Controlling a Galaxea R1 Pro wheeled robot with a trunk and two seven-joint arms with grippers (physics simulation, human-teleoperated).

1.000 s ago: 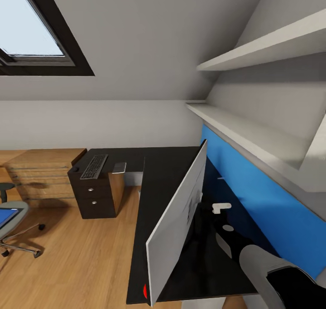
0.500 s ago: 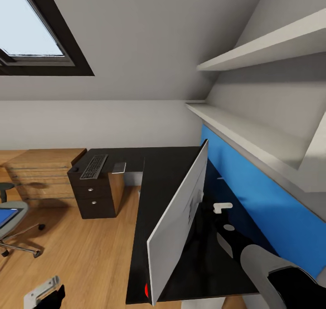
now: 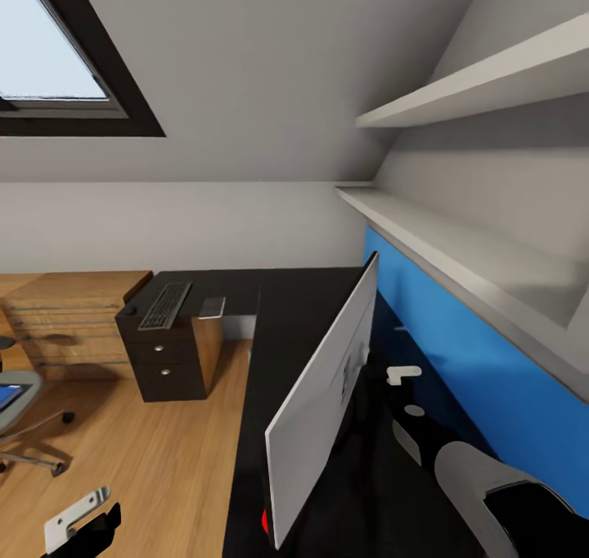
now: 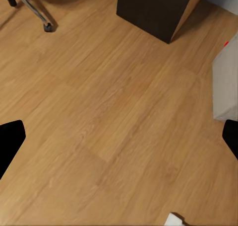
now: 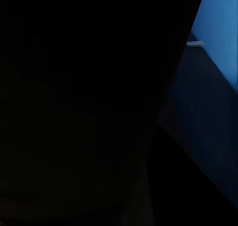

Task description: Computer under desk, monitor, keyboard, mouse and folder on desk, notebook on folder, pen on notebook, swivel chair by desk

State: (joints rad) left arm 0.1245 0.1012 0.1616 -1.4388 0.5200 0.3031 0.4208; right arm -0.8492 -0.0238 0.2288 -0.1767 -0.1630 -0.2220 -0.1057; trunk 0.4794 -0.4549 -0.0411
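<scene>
Wood floor under L claw (image 4: 119,136) (wide apart).

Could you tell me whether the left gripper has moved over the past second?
Yes. The left gripper has risen into the head view's lower left corner, over the wood floor left of the desk.

Glossy black desk (image 3: 286,312), blue back panel (image 3: 458,353), honey-brown plank floor (image 4: 114,116), dark grey-keyed keyboard (image 3: 165,305).
</scene>
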